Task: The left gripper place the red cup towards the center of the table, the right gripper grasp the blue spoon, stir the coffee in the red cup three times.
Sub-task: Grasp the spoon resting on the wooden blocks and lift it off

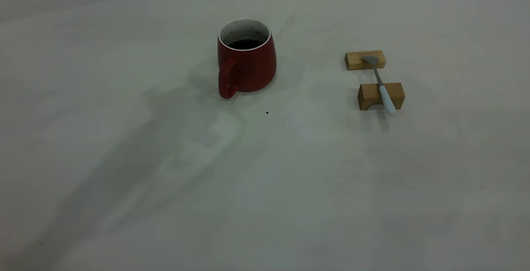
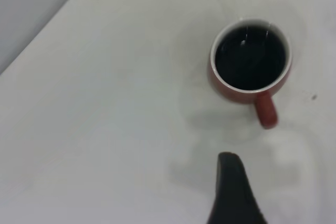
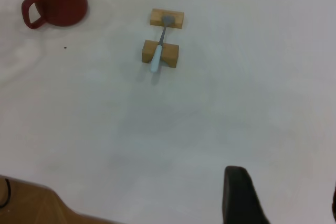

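Red cup (image 1: 246, 58) sits free on the table (image 1: 124, 180), coffee (image 2: 251, 59) inside, ahead of the left gripper (image 2: 233, 192), not touching. Placement looks done. Blue spoon (image 3: 157, 56) rests across two wooden blocks (image 3: 160, 53), well ahead of the right gripper (image 3: 278, 198), ungrasped. Grasp and three stirs remain. Left gripper is open, right gripper open at least somewhat, can't tell how far.

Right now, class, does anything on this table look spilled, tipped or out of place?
Nothing stands out. The red cup stands upright with its coffee inside, no spill around it. The blue spoon lies across two wooden blocks. Only a tiny dark speck marks the table.
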Robot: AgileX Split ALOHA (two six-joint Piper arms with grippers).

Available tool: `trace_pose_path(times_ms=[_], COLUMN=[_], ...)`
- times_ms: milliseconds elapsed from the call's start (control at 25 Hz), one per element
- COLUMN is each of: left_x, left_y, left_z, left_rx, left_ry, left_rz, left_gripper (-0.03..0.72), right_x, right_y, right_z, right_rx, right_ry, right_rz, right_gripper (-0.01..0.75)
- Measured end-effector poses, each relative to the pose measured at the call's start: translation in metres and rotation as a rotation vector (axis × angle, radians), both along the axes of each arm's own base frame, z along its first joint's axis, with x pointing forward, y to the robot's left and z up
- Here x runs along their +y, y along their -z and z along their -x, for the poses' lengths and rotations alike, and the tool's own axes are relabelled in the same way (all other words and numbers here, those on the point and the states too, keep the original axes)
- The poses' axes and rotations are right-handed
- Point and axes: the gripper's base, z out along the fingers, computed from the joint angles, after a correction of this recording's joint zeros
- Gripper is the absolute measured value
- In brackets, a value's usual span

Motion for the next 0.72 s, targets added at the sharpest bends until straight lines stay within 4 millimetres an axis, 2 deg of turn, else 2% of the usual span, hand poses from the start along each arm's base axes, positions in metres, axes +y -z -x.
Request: trace_pose_path(times_ms=[200, 360, 480, 600, 720], left_x=[0.032, 0.060, 0.078, 0.090, 0.102], left_y=[-0.066, -0.099, -0.115, -0.127, -0.122], left_z=[0.052, 0.098, 0.129, 0.149, 0.171], left_rx=[0.005, 0.056, 0.078, 0.021, 0.009], left_ry=[-0.187, -0.290, -0.329, -0.335, -0.356], left_rz=[0.073, 0.060, 0.045, 0.075, 0.099], left_gripper=[0.551, 0.551, 0.551, 0.551, 0.551], right_x=[0.000, 0.000, 0.000, 0.000, 0.000], right_y=[0.000, 0.000, 0.000, 0.000, 0.000], right_z=[0.000, 0.000, 0.000, 0.000, 0.000], right_rx=[0.000, 0.000, 0.000, 0.000, 0.000], right_ry=[0.000, 0.000, 0.000, 0.000, 0.000], right_rz=[0.000, 0.000, 0.000, 0.000, 0.000], right_gripper=[0.452, 0.452, 0.452, 0.452, 0.452])
